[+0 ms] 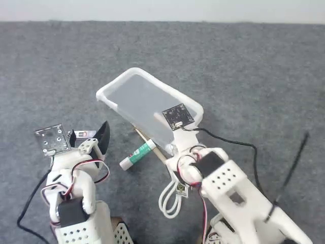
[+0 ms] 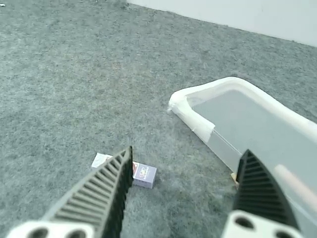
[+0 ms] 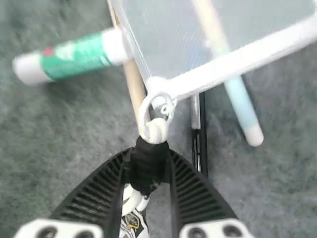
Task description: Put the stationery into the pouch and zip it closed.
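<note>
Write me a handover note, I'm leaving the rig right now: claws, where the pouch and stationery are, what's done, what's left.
Left claw: open, empty, above the table near a small eraser.
Right claw: shut on the black tab at the pouch corner.
Glue stick lies outside, beside the pouch. Pencil and blue pen poke out past its edge; in it or under it, I cannot tell.
Done: nothing clearly packed.
Left: load everything, zip closed.
</note>
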Controlling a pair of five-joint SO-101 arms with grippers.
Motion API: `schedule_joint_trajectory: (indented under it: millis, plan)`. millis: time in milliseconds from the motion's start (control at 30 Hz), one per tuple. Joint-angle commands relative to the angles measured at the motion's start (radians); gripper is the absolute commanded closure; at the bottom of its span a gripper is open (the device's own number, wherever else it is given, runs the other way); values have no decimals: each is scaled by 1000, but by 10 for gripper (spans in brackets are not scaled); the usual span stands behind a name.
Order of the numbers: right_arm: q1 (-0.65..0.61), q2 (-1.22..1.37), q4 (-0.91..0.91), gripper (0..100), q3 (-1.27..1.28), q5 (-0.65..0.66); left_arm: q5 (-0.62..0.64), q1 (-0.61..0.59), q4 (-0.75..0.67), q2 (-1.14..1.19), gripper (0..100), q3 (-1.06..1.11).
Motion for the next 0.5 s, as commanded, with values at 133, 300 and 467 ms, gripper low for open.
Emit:
schedule_joint_trajectory:
  millis: [133,300,467]
  plan:
    - [10,-114,-91,992,-17,84,15,0,25,-17,677,-59]
    - [12,-122,-231,992,-20,261,15,2,25,-17,677,-59]
    - [10,-119,-377,992,-20,427,15,2,25,-17,677,-59]
